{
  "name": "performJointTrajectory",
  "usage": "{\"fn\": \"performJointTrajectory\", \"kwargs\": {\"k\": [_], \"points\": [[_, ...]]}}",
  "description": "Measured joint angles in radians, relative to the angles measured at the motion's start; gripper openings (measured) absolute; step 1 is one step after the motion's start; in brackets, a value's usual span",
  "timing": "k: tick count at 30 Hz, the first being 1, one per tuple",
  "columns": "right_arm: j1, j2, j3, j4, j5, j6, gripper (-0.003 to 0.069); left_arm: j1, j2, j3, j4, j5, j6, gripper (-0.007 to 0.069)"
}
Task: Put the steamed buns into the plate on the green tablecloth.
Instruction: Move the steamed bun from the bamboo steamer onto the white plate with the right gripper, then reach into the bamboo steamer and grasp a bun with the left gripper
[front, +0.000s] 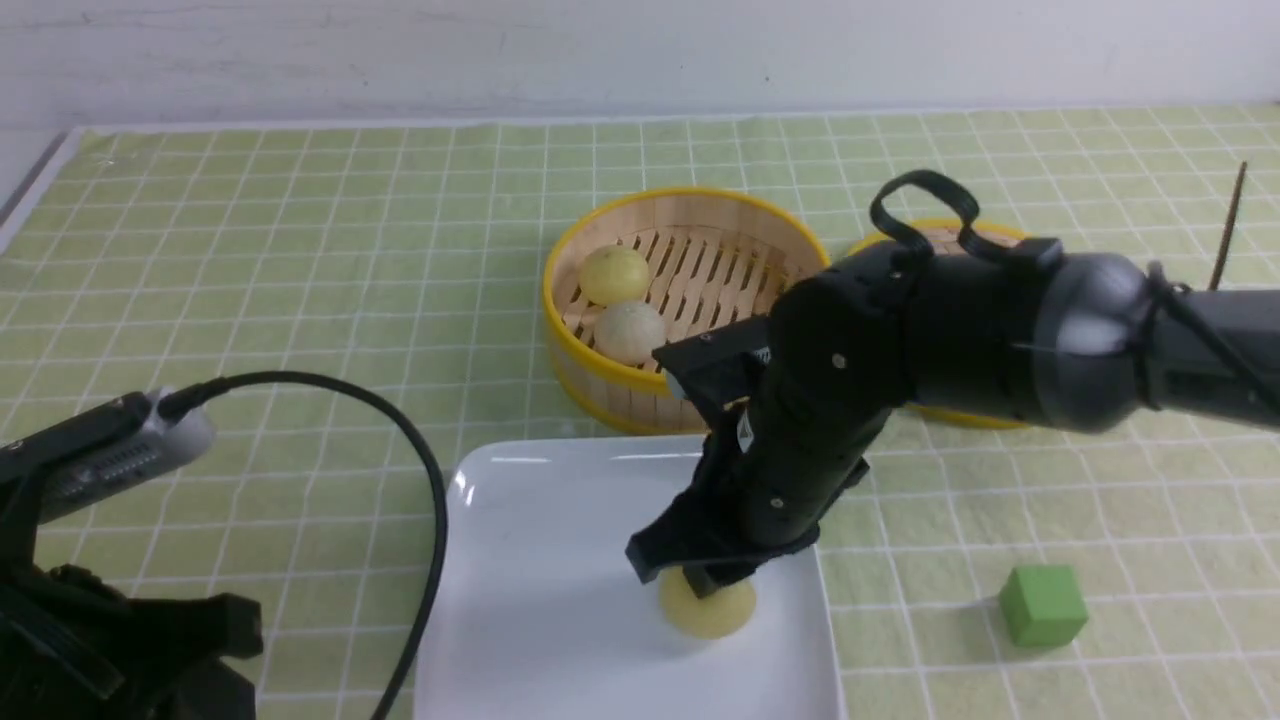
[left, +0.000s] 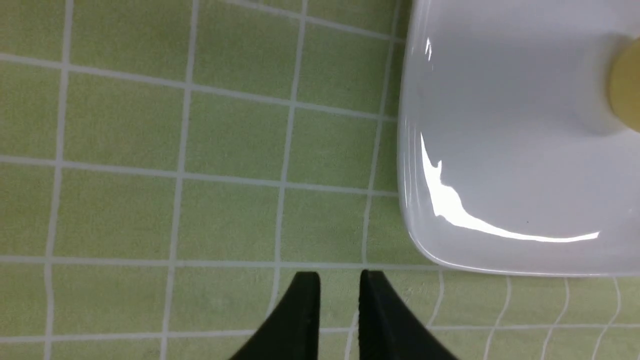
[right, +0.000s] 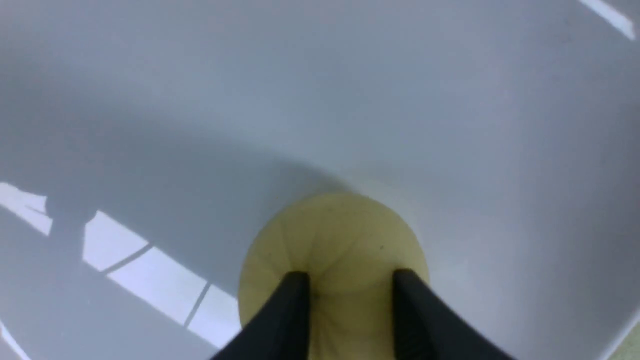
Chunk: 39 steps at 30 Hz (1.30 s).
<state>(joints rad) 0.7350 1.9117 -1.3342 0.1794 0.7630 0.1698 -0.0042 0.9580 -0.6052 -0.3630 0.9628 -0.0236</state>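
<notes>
Where right gripper (right: 350, 277) clasps: yellow bun (front: 710, 612), plate (front: 540, 580) four o'clock
Left gripper (left: 339, 280): part open over tablecloth (left: 125, 125)
Bamboo steamer (front: 560, 340): two buns (front: 614, 275) (front: 630, 332), nine o'clock

Black tapered right claw (right: 350, 280), looped cable (front: 915, 205)
</notes>
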Motion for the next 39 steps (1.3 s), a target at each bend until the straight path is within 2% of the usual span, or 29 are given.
{"fn": "performJointTrajectory", "kwargs": {"k": [1, 3, 4, 6, 7, 8, 10, 12, 14, 17, 23, 25, 28, 32, 33, 34, 36, 39], "points": [[0.0, 0.0, -0.011, -0.004, 0.022, 0.0, 0.0356, 0.0, 0.0, 0.0, 0.0, -0.001, 0.0, 0.0151], [0.0, -0.001, -0.031, -0.013, 0.057, -0.001, 0.0402, 0.0, 0.0, 0.0, -0.001, -0.001, 0.0, 0.0153], [-0.004, -0.013, -0.086, -0.033, 0.147, -0.013, 0.0452, 0.0, 0.0, 0.0, -0.001, -0.001, 0.0, 0.0158], [-0.01, -0.042, -0.16, -0.063, 0.258, -0.029, 0.0455, 0.0, 0.0, 0.0, -0.001, -0.001, 0.0, 0.016], [-0.013, -0.058, -0.205, -0.083, 0.312, -0.038, 0.044, 0.0, 0.0, 0.0, -0.002, -0.002, 0.0, 0.016], [-0.021, -0.09, -0.264, -0.122, 0.397, -0.045, 0.0374, 0.0, 0.0, 0.0, -0.002, -0.009, 0.0, 0.016], [-0.032, -0.145, -0.302, -0.171, 0.427, -0.057, 0.0288, 0.0, 0.001, -0.006, -0.004, -0.024, 0.0, 0.016], [-0.045, -0.198, -0.308, -0.207, 0.441, -0.064, 0.0153, 0.0, 0.009, -0.029, -0.019, -0.042, 0.003, 0.0149], [-0.074, -0.29, -0.27, -0.227, 0.451, -0.059, 0.002, 0.0, 0.043, -0.082, -0.038, -0.045, 0.024, 0.0098], [-0.112, -0.421, -0.145, -0.237, 0.461, -0.033, -0.0015, 0.0, 0.122, -0.185, -0.067, -0.008, 0.071, 0.0018], [-0.155, -0.672, 0.202, -0.241, 0.476, -0.025, -0.0016, -0.01, 0.337, -0.367, -0.177, 0.063, 0.163, 0.0002], [-0.156, -0.715, 0.267, -0.241, 0.472, -0.022, -0.0016, -0.033, 0.386, -0.411, -0.185, 0.063, 0.169, 0.0002], [-0.157, -0.804, 0.411, -0.241, 0.409, -0.008, -0.0016, -0.163, 0.541, -0.561, -0.156, 0.062, 0.137, 0.0004], [-0.158, -0.835, 0.49, -0.241, 0.357, -0.003, -0.0015, -0.314, 0.728, -0.789, -0.044, 0.067, 0.003, 0.0048], [-0.158, -0.836, 0.501, -0.241, 0.348, -0.003, -0.0015, -0.362, 0.786, -0.871, 0.008, 0.068, -0.054, 0.0081], [-0.158, -0.836, 0.501, -0.241, 0.348, -0.003, -0.0015, -0.368, 0.795, -0.899, 0.026, 0.07, -0.062, 0.0085], [-0.158, -0.836, 0.514, -0.244, 0.326, -0.004, -0.0013, -0.435, 0.91, -1.062, 0.15, 0.081, -0.158, 0.016], [-0.158, -0.836, 0.515, -0.248, 0.288, -0.015, -0.0011, -0.492, 1.028, -1.242, 0.272, 0.091, -0.232, 0.0256]]}}
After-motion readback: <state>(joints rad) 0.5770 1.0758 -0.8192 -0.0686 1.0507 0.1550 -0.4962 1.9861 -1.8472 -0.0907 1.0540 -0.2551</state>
